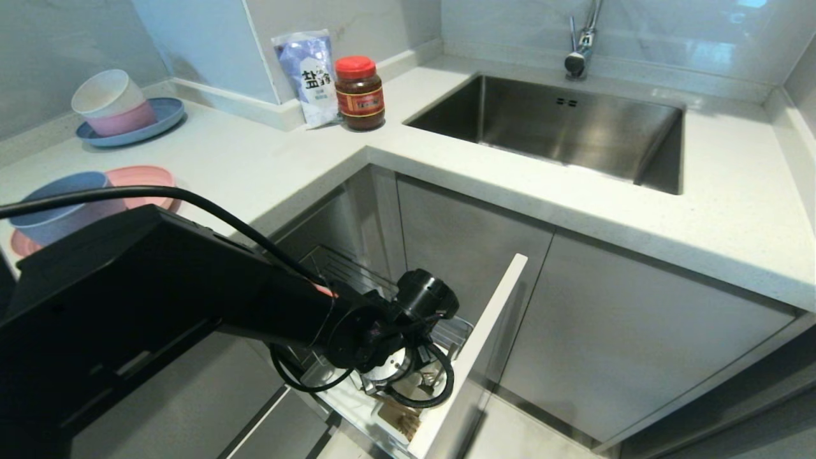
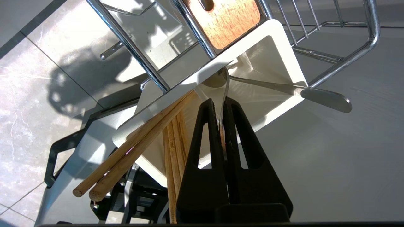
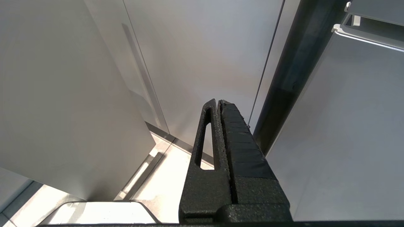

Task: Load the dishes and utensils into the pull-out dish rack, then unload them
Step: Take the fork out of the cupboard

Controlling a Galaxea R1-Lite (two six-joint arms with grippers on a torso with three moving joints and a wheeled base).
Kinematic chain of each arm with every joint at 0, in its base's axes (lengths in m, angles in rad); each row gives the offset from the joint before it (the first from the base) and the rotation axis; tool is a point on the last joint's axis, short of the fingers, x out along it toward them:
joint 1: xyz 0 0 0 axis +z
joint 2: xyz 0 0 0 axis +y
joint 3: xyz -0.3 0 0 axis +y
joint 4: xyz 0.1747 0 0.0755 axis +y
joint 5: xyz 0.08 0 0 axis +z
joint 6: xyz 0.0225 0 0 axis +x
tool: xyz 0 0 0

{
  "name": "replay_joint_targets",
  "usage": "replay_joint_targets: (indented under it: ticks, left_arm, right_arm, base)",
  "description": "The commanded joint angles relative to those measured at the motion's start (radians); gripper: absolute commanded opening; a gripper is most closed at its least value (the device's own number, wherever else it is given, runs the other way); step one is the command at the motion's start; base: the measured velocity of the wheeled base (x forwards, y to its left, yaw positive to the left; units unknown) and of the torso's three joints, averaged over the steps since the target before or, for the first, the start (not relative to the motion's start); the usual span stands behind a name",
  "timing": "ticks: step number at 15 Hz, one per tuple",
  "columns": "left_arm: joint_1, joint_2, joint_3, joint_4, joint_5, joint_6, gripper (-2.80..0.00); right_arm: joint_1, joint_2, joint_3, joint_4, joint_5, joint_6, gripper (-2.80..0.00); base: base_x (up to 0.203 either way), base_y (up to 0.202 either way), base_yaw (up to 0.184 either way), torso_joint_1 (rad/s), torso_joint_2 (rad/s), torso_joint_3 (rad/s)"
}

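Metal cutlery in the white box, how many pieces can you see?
2. One thin-handled piece is pinched between the left gripper's fingers; the other leans over the white cutlery box's rim, handle sticking out. More could be hidden inside.

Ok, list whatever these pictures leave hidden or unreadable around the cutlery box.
- Head view: left arm covers most of the cutlery box.
- Left wrist view: left gripper pinches a thin metal handle; its working end sits inside the box, type unclear.
- Chopsticks: tips hidden inside the box.

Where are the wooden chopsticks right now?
In the left wrist view the chopsticks stand leaning in the white cutlery box of the pulled-out rack, right beside the left gripper, which pinches a metal utensil handle.
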Motion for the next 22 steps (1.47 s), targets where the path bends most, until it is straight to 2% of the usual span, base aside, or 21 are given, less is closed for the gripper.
replay_joint_targets:
  ticks: [1,14,17,22]
  left_arm:
    - [-0.001,-0.007,0.0,0.002,0.003,-0.006,-2.8]
    - [-0.045,-0.254,0.005,0.054,0.02,-0.003,-2.8]
    - [-0.05,-0.304,0.002,0.118,0.039,0.001,-2.8]
    - [-0.055,-0.374,0.009,0.128,0.086,0.047,-2.8]
  right_arm:
    - [0.0,-0.004,0.002,-0.001,0.0,0.0,-2.8]
    - [0.001,-0.004,0.002,0.0,0.0,0.0,-2.8]
    - [0.0,-0.003,0.002,-0.001,0.0,0.0,-2.8]
    - [0.0,-0.004,0.002,0.0,0.0,0.0,-2.8]
  base:
    - [0.0,0.0,0.0,0.0,0.0,0.0]
    - [0.0,0.0,0.0,0.0,0.0,0.0]
    - [0.0,0.0,0.0,0.0,0.0,0.0]
    - [0.0,0.0,0.0,0.0,0.0,0.0]
